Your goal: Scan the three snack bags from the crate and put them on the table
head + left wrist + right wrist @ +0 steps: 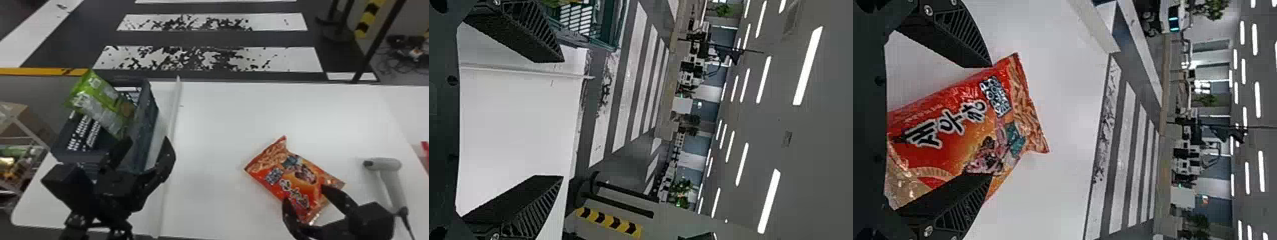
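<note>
The green snack bag (99, 102) slants in the dark crate (143, 127), its upper end over the far-left rim, its long axis running down toward the left claw (147, 140). That claw is spread with nothing between its fingers, at the crate's near side; it is the nearer one for this bag, though the crate's near wall looks in the way. A raised white strip (174, 118) runs beside the crate. Across it, the orange snack bag (287, 175) lies flat on the bench (217, 127), long axis from far left to near right, roughly in line with the right claw (304, 194), whose spread fingers straddle its near end. Closing there seems the likely next move. Farther right, the scanner (391, 185) lies just beside that claw, its cable trailing nearward.
</note>
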Robot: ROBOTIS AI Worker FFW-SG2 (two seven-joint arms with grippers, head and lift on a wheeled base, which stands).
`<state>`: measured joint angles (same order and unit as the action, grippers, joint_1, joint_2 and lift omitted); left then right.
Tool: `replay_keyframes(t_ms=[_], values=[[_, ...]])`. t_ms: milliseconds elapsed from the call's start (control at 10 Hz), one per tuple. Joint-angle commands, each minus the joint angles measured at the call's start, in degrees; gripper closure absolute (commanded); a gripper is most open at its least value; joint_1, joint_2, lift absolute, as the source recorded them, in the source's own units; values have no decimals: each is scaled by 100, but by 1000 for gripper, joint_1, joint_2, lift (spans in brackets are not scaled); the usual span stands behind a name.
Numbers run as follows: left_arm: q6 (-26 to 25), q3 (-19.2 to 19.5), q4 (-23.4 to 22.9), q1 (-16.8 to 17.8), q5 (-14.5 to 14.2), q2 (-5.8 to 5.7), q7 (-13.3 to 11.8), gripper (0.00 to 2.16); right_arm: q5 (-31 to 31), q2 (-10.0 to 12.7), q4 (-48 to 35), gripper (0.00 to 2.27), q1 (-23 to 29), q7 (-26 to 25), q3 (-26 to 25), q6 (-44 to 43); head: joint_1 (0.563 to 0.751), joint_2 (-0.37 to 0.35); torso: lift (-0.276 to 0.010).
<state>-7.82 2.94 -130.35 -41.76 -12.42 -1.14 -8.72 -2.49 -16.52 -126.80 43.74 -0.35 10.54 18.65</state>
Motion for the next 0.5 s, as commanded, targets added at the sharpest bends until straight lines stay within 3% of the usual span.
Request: replay_keyframes(t_ms=[0, 400], values=[[30, -4, -8, -43, -50, 0, -7, 36, 486, -62, -99, 110, 20, 0, 238, 451, 695, 95, -94], [135, -13, -8, -166, -112, -70, -86, 36, 1356, -379, 191, 110, -235, -70, 563, 732, 695, 114, -94]])
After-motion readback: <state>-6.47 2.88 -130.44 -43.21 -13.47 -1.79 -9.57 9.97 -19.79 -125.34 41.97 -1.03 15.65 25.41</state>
